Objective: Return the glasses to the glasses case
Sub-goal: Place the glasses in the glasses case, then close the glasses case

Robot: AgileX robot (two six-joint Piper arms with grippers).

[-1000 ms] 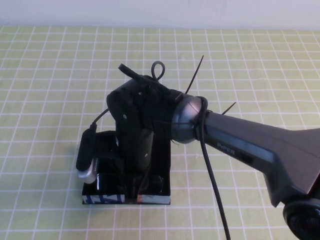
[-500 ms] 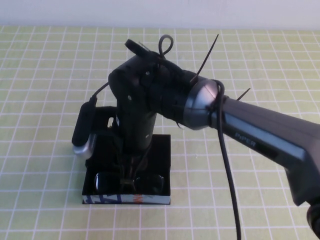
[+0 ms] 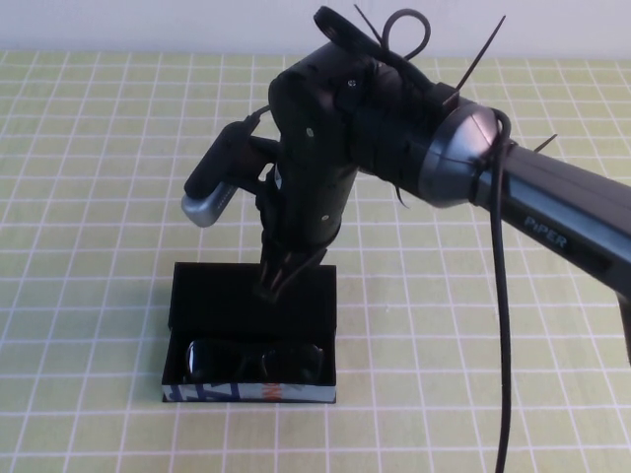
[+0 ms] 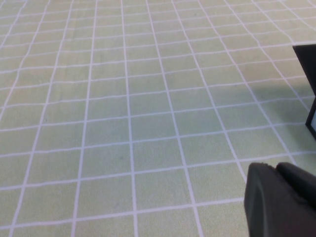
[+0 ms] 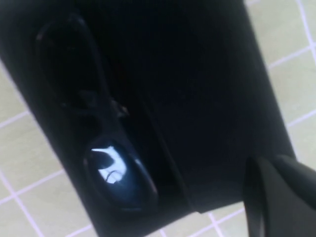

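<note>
black glasses (image 3: 254, 361) lie inside the open glasses case (image 3: 251, 307), against its printed near wall, lenses up. right gripper (image 3: 281, 278) hangs above the case's lid panel, fingers drawn nearly together and grasping nothing. left gripper (image 4: 279, 197) sits low over bare checked cloth (image 3: 99, 197) beside the case; its fingers are shut on nothing. placement appears done. the likely next move, closing the hinged lid over the glasses, calls for a push from the lid's far edge.

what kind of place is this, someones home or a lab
Most likely a lab test bench: a yellow-green gridded mat, a plain white wall, only the glasses in their open glasses case. The right tool hangs above the case; the left tool sits over bare mat.
</note>
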